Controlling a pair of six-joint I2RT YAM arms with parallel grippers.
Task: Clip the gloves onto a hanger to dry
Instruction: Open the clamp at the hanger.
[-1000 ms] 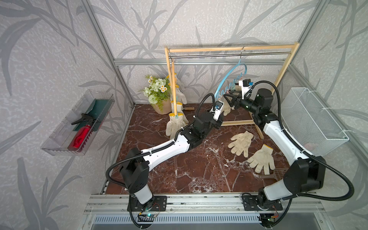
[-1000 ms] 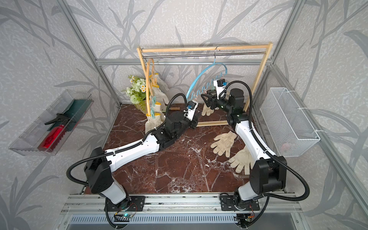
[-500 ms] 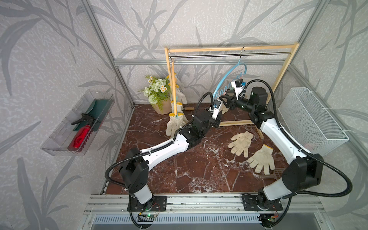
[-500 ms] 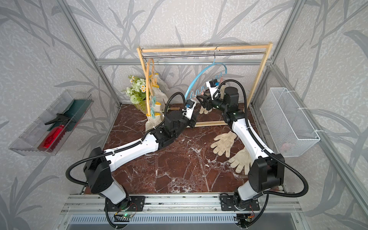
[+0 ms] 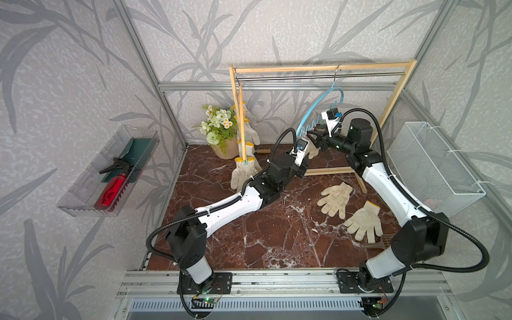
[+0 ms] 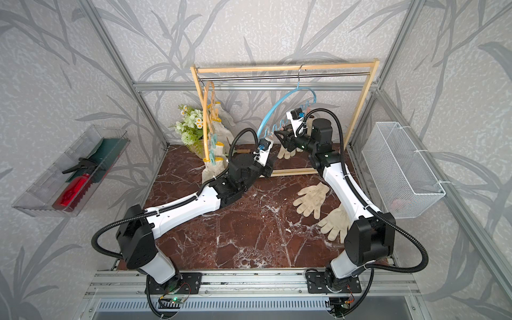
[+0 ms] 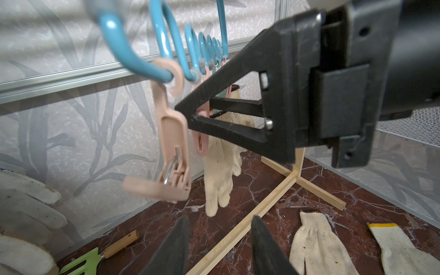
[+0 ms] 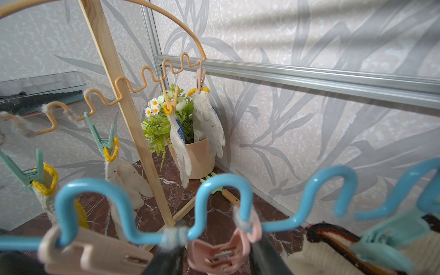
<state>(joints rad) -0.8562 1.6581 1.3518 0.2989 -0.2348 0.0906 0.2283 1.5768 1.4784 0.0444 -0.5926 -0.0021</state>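
**A hold that may slip**

Two gloves (image 5: 336, 199) (image 5: 363, 224) lie on the marble floor (image 5: 277, 238); a third glove (image 7: 221, 171) hangs from the blue hanger (image 8: 226, 181). The right gripper (image 8: 217, 240) flanks a pink clip (image 8: 219, 257); pressing or not, I cannot tell. The left gripper (image 7: 220, 221) is spread, empty. The clip hangs loose and may twist away. Leaf-patterned walls (image 5: 277, 33) surround

Both top views sit high at the front, looking down and back over the whole marble floor (image 5: 277, 235) to the wooden rack (image 5: 318, 68). Left wrist cam is super close under the blue hanger (image 7: 114, 42), looking along it. Right wrist cam peers over that same hanger toward the orange hanger (image 8: 119, 81) in the corner.
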